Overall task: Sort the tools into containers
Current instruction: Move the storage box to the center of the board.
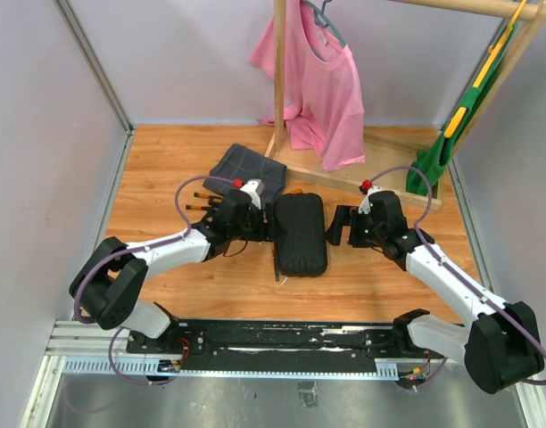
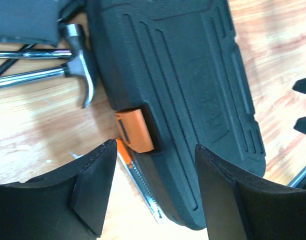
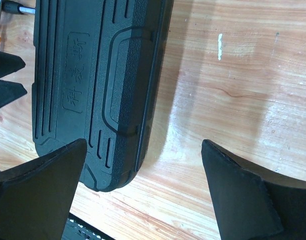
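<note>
Wood worktop (image 1: 166,160) sitting between grey walls (image 1: 184,53), pink shirt (image 1: 322,89) hanging at 12 o'clock. Left hand (image 2: 150,200) gaping at 9 o'clock of case (image 1: 300,236), right hand (image 3: 143,200) standing wide at 3, both gripping nothing.

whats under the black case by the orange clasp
A slim orange-and-metal tool pokes out from under the tool case, just below the orange clasp. The rest of it is covered by the case.

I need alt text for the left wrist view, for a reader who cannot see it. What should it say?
A closed black tool case with an orange clasp fills the view, lying on a wooden table. The left gripper stands open at the bottom, one finger on either side of the clasp; a steel hammer lies beside the case, upper left.
</note>
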You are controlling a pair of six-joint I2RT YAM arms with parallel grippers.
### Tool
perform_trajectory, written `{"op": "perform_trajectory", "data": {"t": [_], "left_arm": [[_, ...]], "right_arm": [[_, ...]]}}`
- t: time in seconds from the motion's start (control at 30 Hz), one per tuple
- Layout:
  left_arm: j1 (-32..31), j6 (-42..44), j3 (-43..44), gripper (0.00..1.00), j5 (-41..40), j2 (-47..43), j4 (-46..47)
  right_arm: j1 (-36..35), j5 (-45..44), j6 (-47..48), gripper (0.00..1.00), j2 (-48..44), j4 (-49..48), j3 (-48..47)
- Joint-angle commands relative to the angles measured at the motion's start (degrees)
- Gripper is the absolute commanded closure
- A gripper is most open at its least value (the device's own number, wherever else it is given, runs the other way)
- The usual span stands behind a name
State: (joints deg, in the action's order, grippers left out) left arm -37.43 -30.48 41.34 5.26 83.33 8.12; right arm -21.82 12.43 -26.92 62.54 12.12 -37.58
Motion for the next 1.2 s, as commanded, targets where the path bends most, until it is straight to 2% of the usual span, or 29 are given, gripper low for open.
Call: {"op": "perform_trajectory", "data": {"t": [0.0, 0.37, 0.73, 1.0, 1.17], "left_arm": [[-2.5, -1.7, 0.2, 0.32, 1.3, 2.3, 5.2], [-8.3, -3.4, 4.0, 0.32, -0.4, 6.7, 6.0], [-8.2, -2.8, 3.7, 0.32, -13.0, 1.1, -2.8], [-8.2, -6.1, 2.0, 0.32, -15.4, 1.0, -2.1], [-7.9, -6.5, 3.2, 0.36, -15.8, 2.5, -2.1]], "right_arm": [[1.0, 1.6, -0.5, 0.01, 0.4, 0.1, 1.4], [1.0, 0.6, 0.7, 0.01, -1.4, 2.2, 1.6], [1.0, 0.6, 3.1, 0.01, 0.2, 2.0, 0.6], [0.9, 3.1, 5.3, 0.00, 4.7, 0.5, -2.0], [1.0, 3.9, 5.6, 0.05, 7.6, -2.0, -4.0]]}}
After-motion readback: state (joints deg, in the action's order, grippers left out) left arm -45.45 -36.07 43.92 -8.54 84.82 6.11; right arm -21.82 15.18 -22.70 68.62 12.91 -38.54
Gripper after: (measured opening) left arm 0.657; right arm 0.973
